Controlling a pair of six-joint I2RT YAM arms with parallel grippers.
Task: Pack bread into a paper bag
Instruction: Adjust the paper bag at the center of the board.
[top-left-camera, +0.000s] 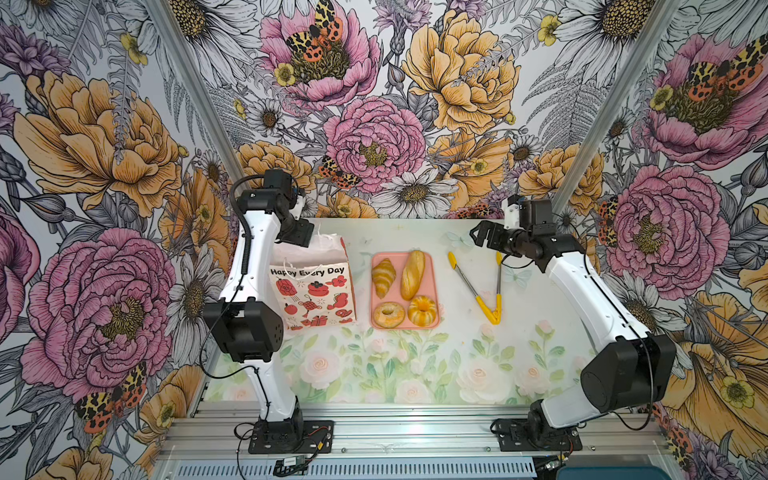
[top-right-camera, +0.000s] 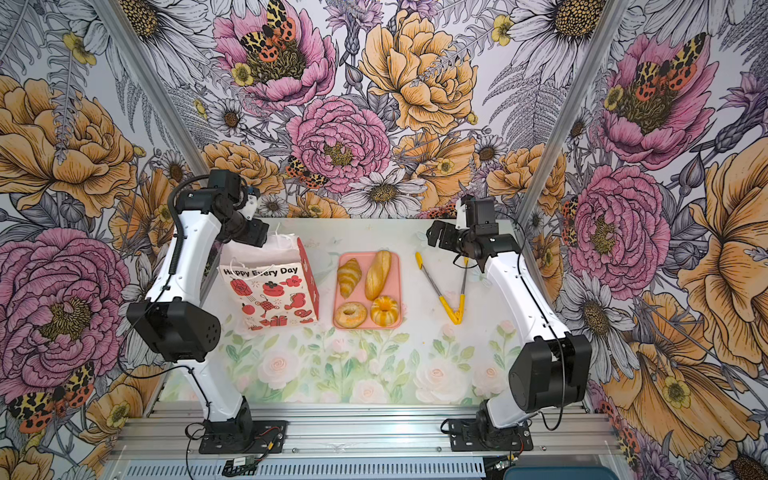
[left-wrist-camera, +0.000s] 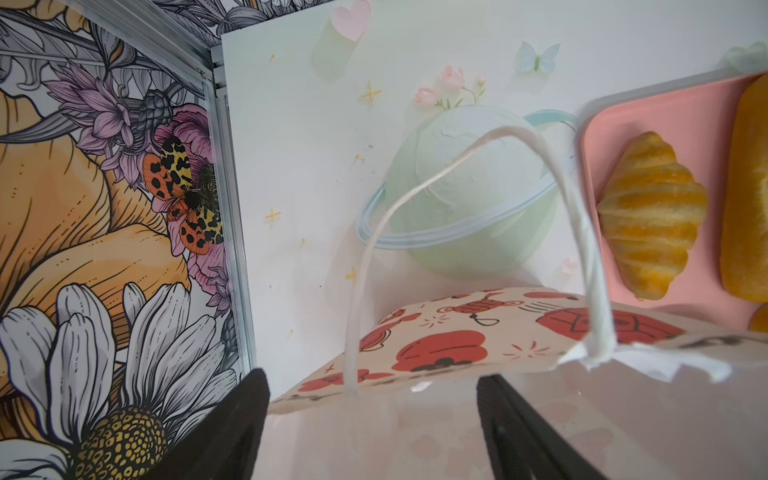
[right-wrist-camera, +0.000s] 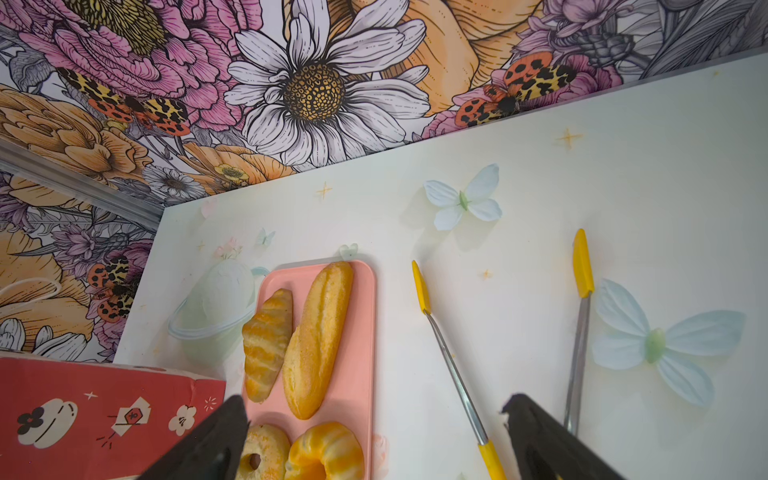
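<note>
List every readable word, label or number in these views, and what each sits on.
"Happy Every Day": black letters across the front of the paper bag, legible in both top views.
Mark inside the envelope print on the bag's red side, right wrist view: too small to read.
Dark letters along the bag's rim, left wrist view: blurred, unreadable.
No other words, numbers or brands are legible.
</note>
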